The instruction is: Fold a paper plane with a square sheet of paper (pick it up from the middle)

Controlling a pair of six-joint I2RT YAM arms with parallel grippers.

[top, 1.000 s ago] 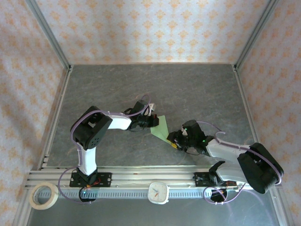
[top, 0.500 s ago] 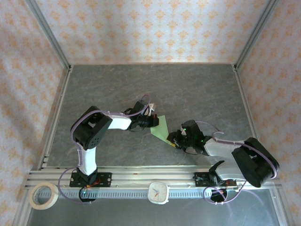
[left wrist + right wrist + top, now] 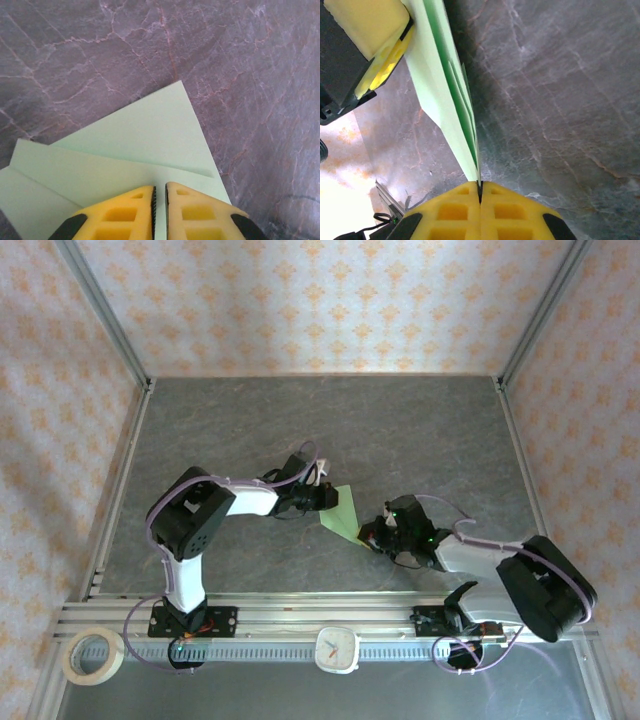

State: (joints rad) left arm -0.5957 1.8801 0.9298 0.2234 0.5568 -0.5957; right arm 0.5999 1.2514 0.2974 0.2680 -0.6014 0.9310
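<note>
**Item: square sheet of paper [image 3: 342,512], count one.** Pale green and already part-folded, with layered flaps in the left wrist view. You find it straight beyond the clock [image 3: 337,648], out over the table [image 3: 420,430]. Its long axis runs from far-left to near-right of the clock's line, spanning the two sets of fingers. In the right wrist view it stands on edge.

**Item: right gripper [image 3: 480,187], count one.** It sits beyond the clock, slightly right. The jaws are pressed together on the sheet's near corner, and the paper runs straight out from the seam.

**Item: left gripper [image 3: 160,192], count one.** It sits beyond the clock, slightly left, at the sheet's far end. Only a thin slit shows between the fingers, so you cannot tell whether they pinch the paper.

**Judgement:** both arms are at the sheet, but only the right has a sure hold. Your next move probably depends on that hold.

**Sundries:** one clock, and one tape roll [image 3: 93,655] far left of it.
</note>
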